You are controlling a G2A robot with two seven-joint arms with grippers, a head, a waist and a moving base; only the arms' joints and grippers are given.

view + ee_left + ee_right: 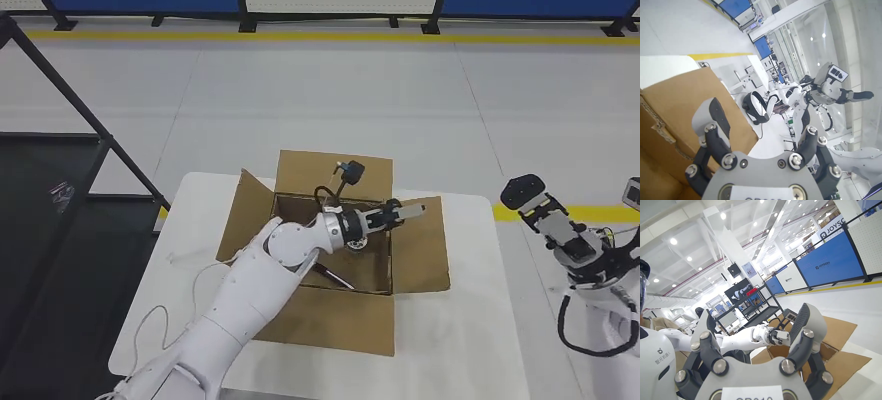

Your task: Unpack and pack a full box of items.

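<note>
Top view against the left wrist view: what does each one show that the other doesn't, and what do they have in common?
From the top: the cardboard box with its four flaps spread, a thin dark object lying inside it, and a black rack beside the table. From the left wrist: the left gripper close up, open with nothing between its fingers, and other white robots in the hall behind. Both: the box, the left gripper over it, and the right gripper off to the side, away from the box.

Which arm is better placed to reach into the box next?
Left. The left pincer, open, hangs over the box; the right pincer is out past the edge of the table.
</note>
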